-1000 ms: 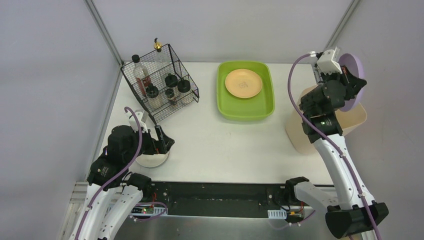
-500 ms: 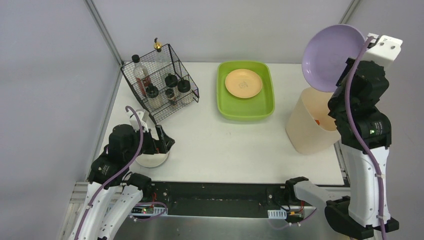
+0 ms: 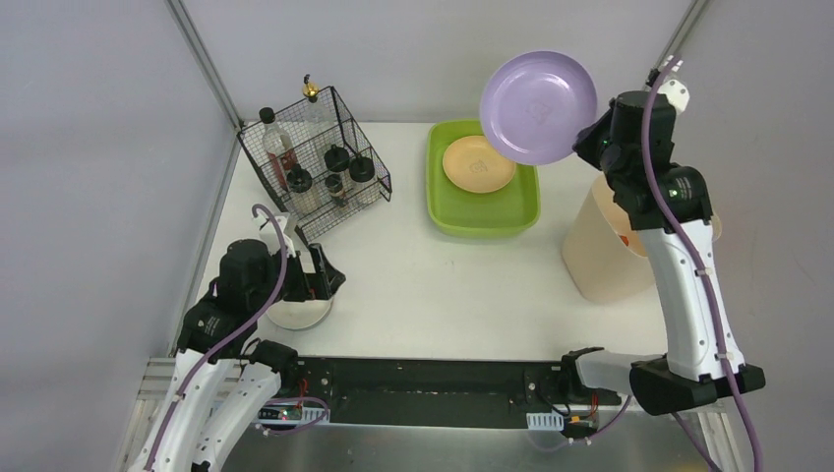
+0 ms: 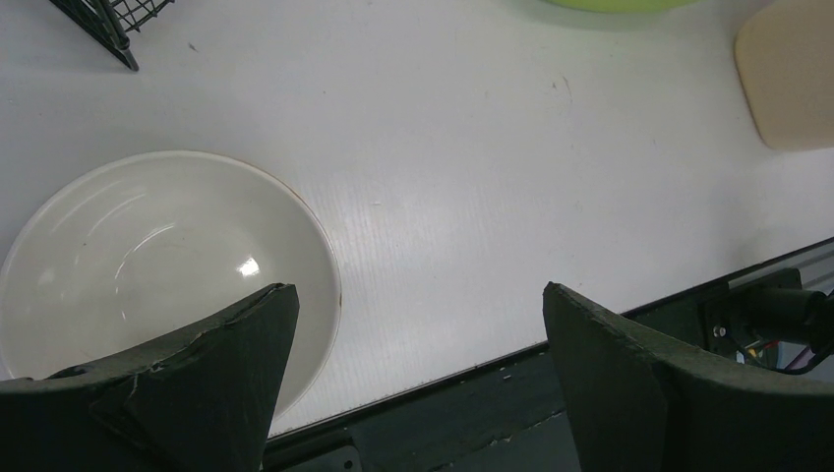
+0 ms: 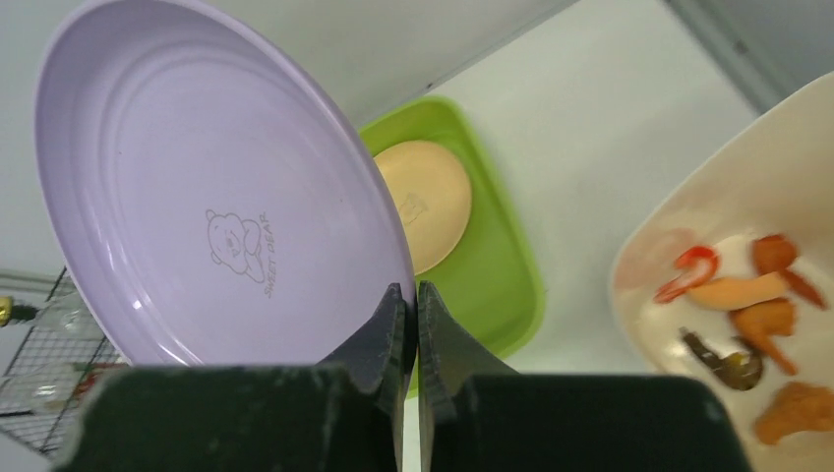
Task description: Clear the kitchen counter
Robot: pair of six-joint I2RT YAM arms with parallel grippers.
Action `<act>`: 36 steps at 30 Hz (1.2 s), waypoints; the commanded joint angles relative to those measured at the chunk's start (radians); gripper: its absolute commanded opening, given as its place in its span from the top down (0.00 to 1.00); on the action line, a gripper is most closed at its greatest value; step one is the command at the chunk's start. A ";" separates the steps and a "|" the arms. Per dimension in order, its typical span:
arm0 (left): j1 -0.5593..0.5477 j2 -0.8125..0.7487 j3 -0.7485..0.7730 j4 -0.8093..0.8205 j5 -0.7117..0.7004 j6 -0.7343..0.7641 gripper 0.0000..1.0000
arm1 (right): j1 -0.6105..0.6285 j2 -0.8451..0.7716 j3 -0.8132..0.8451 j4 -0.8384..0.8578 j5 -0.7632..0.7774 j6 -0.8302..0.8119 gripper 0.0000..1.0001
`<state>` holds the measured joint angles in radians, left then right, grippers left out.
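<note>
Kitchen counter (image 3: 443,295): bowl (image 4: 148,246) seemingly near edge

The top camera looks down from high behind the near edge over the whole kitchen counter (image 3: 443,285). The left wrist camera sits close above its near left corner, facing far. The right wrist camera, high at far right, faces left; all share the green tray (image 3: 482,216).

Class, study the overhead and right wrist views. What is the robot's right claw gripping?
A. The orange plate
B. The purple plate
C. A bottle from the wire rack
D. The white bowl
B: the right claw is shut on the rim of the purple plate, holding it up off the counter.
</note>
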<state>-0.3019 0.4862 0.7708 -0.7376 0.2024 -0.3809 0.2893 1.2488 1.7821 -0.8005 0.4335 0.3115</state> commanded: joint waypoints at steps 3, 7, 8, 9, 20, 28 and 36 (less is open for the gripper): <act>-0.006 0.030 0.001 0.034 0.015 0.014 0.00 | 0.057 0.072 -0.081 0.214 -0.125 0.240 1.00; -0.006 0.035 0.000 0.035 0.012 0.016 0.00 | 0.119 0.154 -0.096 0.286 -0.088 0.286 1.00; -0.007 0.034 0.000 0.035 0.008 0.016 0.00 | 0.130 0.179 -0.086 0.293 -0.074 0.300 1.00; -0.006 0.033 0.000 0.035 0.007 0.016 0.00 | 0.137 0.200 -0.074 0.296 -0.059 0.316 1.00; -0.006 0.038 0.002 0.039 0.019 0.022 0.00 | 0.151 0.420 -0.036 0.394 0.023 0.438 1.00; -0.007 0.033 -0.001 0.048 0.028 0.027 0.00 | 0.140 0.574 -0.042 0.440 0.036 0.528 1.00; -0.006 0.046 0.001 0.049 0.031 0.031 0.00 | 0.089 0.634 -0.147 0.508 0.006 0.597 1.00</act>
<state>-0.3019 0.5175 0.7708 -0.7174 0.2096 -0.3733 0.4084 1.8866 1.6642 -0.3874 0.4339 0.8398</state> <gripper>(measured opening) 0.995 0.034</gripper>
